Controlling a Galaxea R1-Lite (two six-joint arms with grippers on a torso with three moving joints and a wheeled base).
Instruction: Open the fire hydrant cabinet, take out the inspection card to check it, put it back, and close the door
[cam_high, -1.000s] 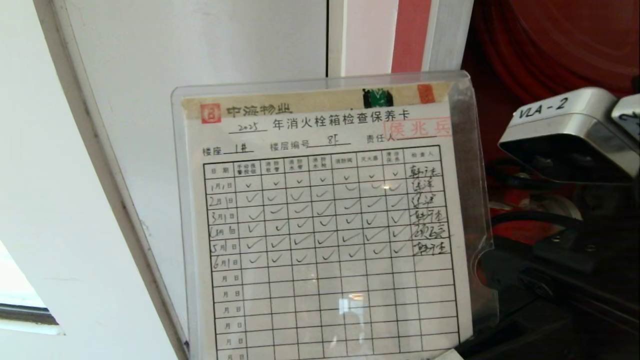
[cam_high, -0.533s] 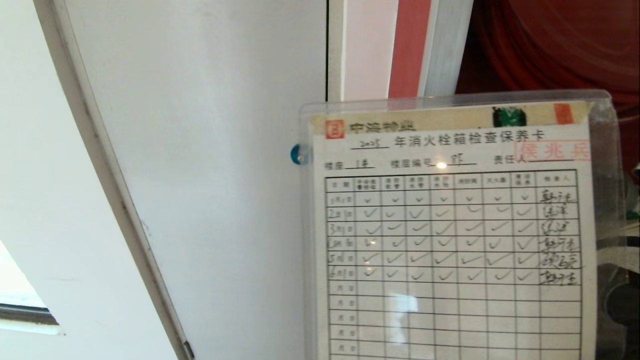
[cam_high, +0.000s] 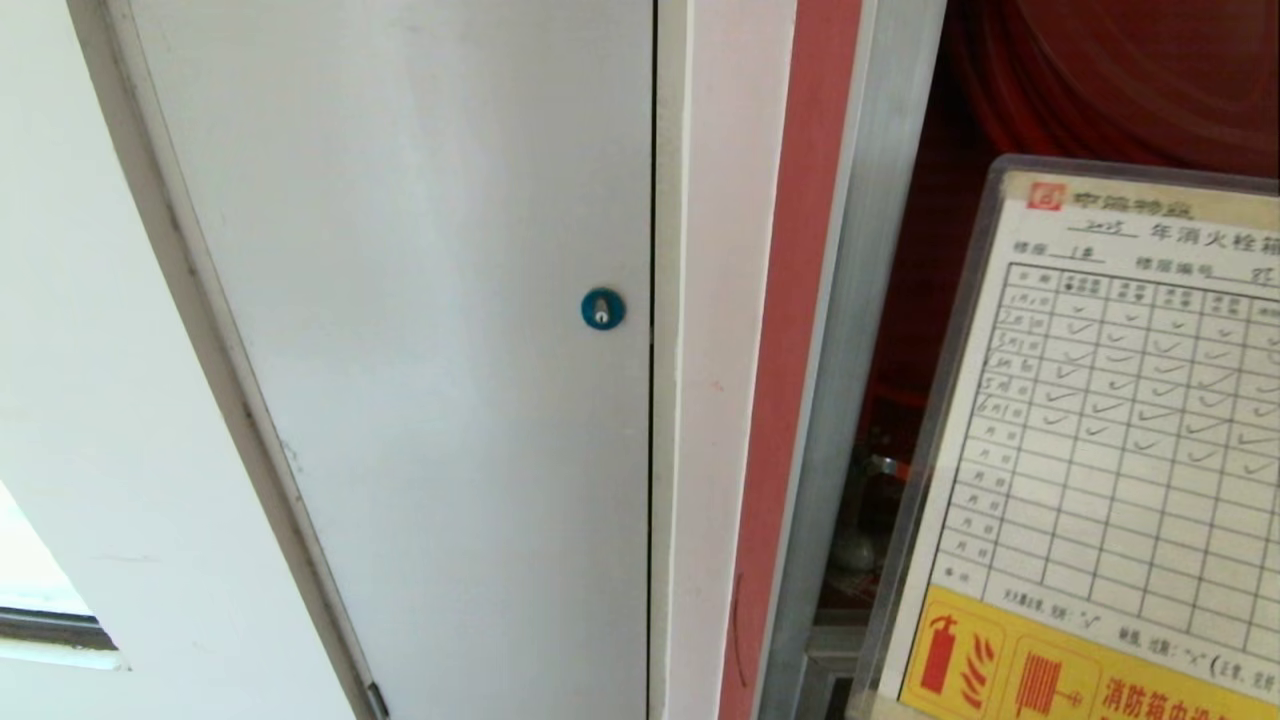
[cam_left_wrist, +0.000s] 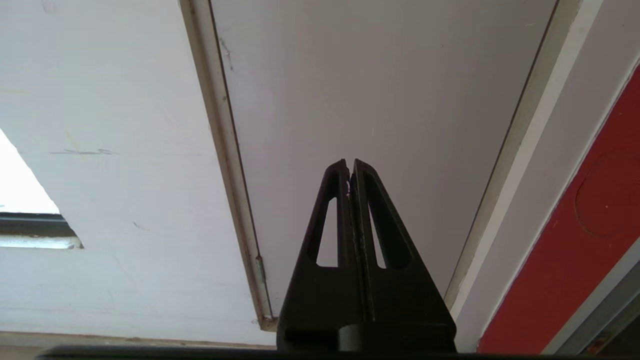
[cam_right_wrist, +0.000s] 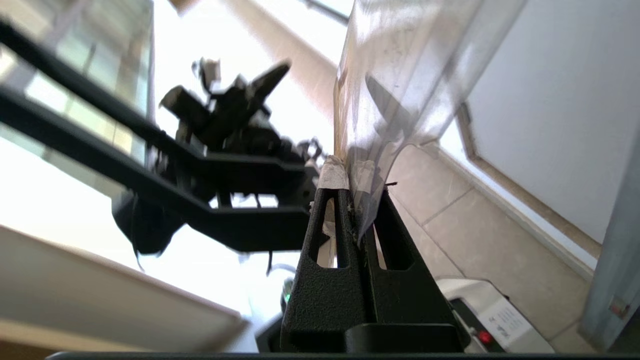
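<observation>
One glossy laminated inspection card (cam_high: 1100, 440), gridded, is pinched edge-on by the right gripper (cam_right_wrist: 359, 200) before the red-lined cabinet (cam_high: 830, 330); left gripper (cam_left_wrist: 350, 167) closed, empty.

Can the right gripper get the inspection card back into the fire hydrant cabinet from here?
Probably yes: the right gripper is shut on the inspection card, which hangs before the fire hydrant cabinet's open red interior, with nothing visibly between.

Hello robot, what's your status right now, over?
Right gripper shut on inspection card, held before open fire hydrant cabinet. Left gripper shut, empty. Nothing blocking.
</observation>
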